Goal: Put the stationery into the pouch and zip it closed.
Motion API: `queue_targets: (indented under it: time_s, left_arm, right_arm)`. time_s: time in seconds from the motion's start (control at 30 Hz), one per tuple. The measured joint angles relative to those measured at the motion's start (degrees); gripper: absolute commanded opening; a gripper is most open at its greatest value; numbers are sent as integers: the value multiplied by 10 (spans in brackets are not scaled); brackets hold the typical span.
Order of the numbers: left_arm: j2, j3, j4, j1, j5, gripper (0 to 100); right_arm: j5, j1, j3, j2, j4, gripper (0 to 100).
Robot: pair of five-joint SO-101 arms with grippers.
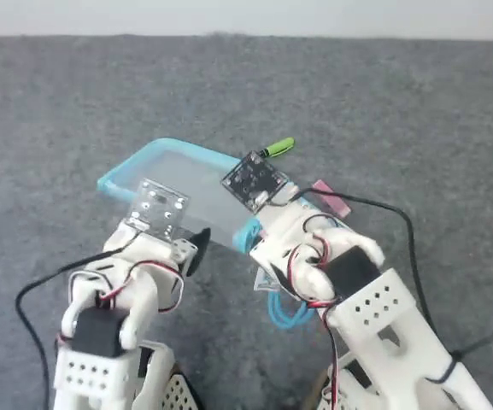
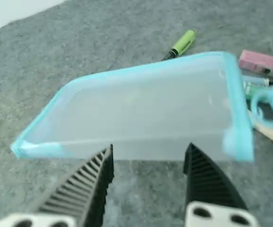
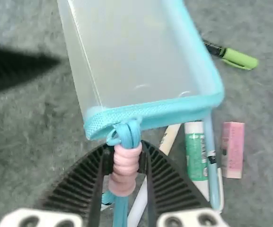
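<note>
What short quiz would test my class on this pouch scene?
1. True or false: the right claw is shut on the pouch's zip pull.
2. Where is the marker? A) inside the pouch B) on the table, outside the pouch C) in the left claw
3. Fill in: the left claw's jaws are ____.

Key: 1 true; 2 B; 3 open.

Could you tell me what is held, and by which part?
Pink zip pull of the translucent blue-trimmed pouch, clamped by right gripper; left gripper holds nothing.
</note>
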Motion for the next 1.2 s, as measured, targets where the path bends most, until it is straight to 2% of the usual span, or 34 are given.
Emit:
queue_targets:
  time_s: [0.17,0.33,0.8,0.97,1.2]
  left_arm:
    - [-15,35,-21,43,-2,287]
    - [-18,68,-50,66,-2,292]
    - [-18,68,-52,69,-2,291]
    - [-18,68,-52,49,49,296]
    - [-18,68,-52,67,59,324]
  right_arm:
    - [-2,-4,-57,0,47,6]
    - [-2,-33,-65,1,51,6]
    - [-19,-33,-66,78,38,6]
    - [-53,4,-66,78,29,6]
    - [-61,11,-66,78,29,6]
